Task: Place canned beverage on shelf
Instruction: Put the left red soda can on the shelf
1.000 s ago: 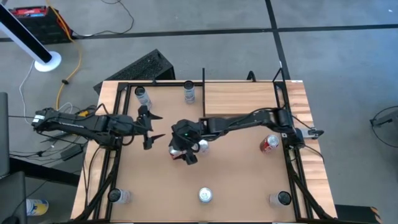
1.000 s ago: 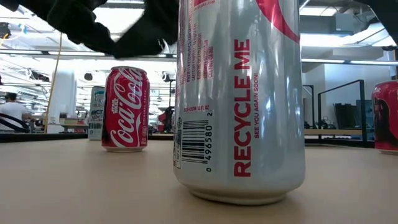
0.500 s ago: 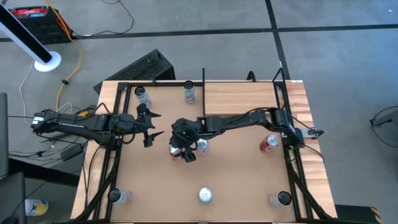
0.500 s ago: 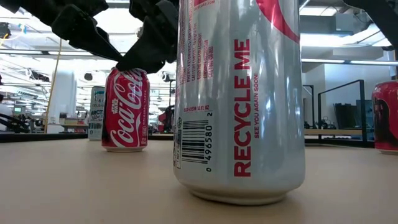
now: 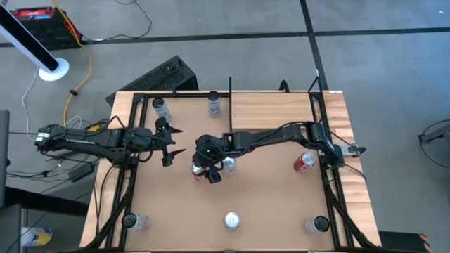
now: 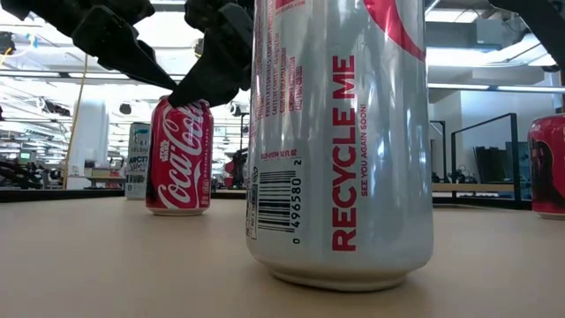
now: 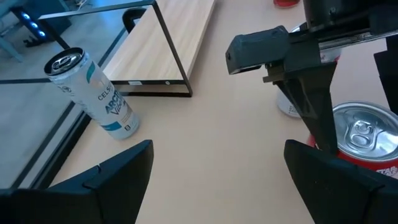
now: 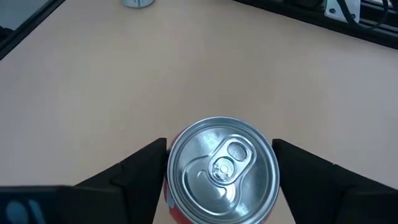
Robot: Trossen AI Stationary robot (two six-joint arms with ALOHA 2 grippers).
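The left gripper (image 5: 171, 143) hangs over the left part of the brown tabletop (image 5: 267, 204), its fingers spread wide and holding nothing. To its right, the upright red Coca-Cola can with a silver top (image 8: 222, 168) stands near the table's middle, directly beneath the right gripper (image 5: 209, 169). That gripper's two dark fingers (image 8: 140, 165) are parted and straddle the can's rim, very close on both sides; whether they touch it cannot be told. The pale wood-grain shelf board (image 5: 271, 111) lies well apart, at the table's back edge, right of the middle.
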